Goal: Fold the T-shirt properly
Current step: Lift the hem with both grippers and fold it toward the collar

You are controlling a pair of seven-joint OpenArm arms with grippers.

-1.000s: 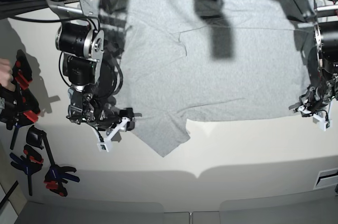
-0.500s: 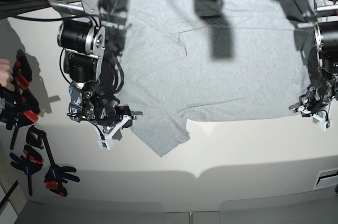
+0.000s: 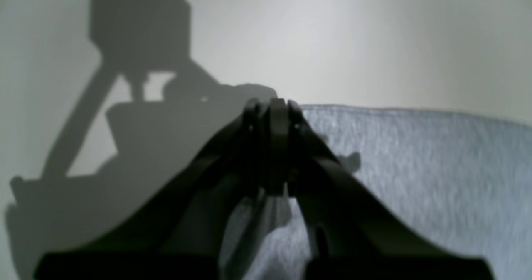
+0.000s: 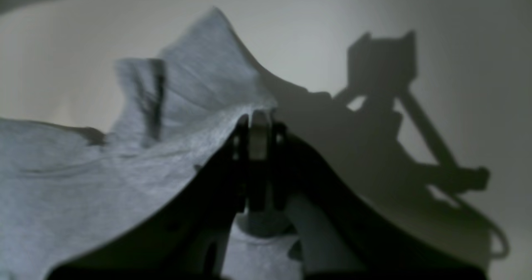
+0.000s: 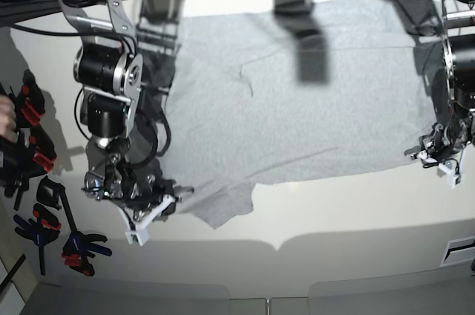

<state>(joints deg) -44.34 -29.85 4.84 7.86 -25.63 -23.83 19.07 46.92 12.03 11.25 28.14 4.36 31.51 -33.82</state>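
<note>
Two near corners of the T-shirt (image 5: pixel 297 107), spread flat on the table (image 5: pixel 334 211), are pinched in the clamped jaws of the right gripper (image 5: pixel 152 207) and left gripper (image 5: pixel 438 160), so its bulk lies beyond both.
</note>
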